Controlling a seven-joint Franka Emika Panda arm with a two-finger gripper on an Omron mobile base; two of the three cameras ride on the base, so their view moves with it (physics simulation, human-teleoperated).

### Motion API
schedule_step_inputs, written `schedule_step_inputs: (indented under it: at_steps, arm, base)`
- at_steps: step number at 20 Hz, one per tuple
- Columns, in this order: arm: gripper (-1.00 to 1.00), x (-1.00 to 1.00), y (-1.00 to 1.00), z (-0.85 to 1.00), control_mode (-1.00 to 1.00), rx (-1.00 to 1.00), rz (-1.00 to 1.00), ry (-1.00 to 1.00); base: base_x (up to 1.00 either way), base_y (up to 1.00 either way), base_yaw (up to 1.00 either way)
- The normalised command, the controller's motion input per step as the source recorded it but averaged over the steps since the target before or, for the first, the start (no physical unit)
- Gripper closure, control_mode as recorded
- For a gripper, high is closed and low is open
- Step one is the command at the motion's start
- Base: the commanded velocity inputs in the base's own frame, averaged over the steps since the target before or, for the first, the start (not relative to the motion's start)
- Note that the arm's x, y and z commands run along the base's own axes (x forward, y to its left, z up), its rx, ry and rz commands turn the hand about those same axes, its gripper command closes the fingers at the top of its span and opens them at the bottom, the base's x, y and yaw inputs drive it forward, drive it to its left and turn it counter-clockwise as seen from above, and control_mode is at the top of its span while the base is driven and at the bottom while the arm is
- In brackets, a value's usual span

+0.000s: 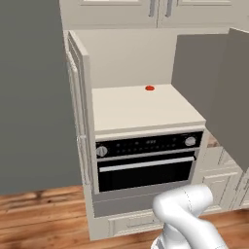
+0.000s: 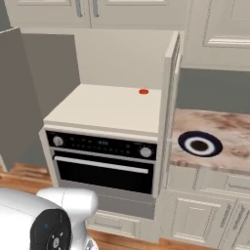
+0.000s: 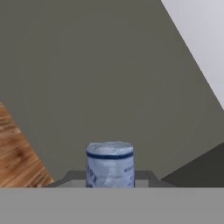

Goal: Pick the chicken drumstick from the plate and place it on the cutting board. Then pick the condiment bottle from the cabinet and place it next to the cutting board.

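Note:
The condiment bottle's light blue-grey cap [image 3: 109,164] stands upright between my two dark finger tips in the hand view, and my gripper [image 3: 109,178] is shut on it; the bottle's body is hidden below. Behind the cap are a grey wall and a strip of wood floor. The cabinet [image 1: 141,109] stands open, its cream shelf [image 2: 110,105] bare except for a small red disc [image 1: 150,88]. The plate [image 2: 200,144] lies on the marbled counter to the cabinet's right, and I see nothing on it. The chicken drumstick and the cutting board are out of view.
A black oven [image 1: 146,160] sits under the cabinet shelf. The cabinet's doors [image 1: 78,97] swing out on both sides of the opening. Cream upper cabinets hang above. My white arm [image 1: 189,219] is folded low in front of the oven, over wood floor.

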Motion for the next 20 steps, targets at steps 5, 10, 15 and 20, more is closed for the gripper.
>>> schedule_step_inputs:
  at_steps: [5, 10, 15, 20]
  arm:
    - [1.00, 0.00, 0.00, 0.00, 1.00, 0.00, 0.00, 0.00]
    - [1.00, 0.00, 0.00, 0.00, 1.00, 0.00, 0.00, 0.00]
    - [1.00, 0.00, 0.00, 0.00, 1.00, 0.00, 0.00, 0.00]
    - [1.00, 0.00, 0.00, 0.00, 1.00, 0.00, 0.00, 0.00]
  base:
    - [0.00, -0.62, 0.00]
    - [0.00, -0.66, 0.00]
    - [0.02, -0.67, 0.00]
    - [0.01, -0.62, 0.00]
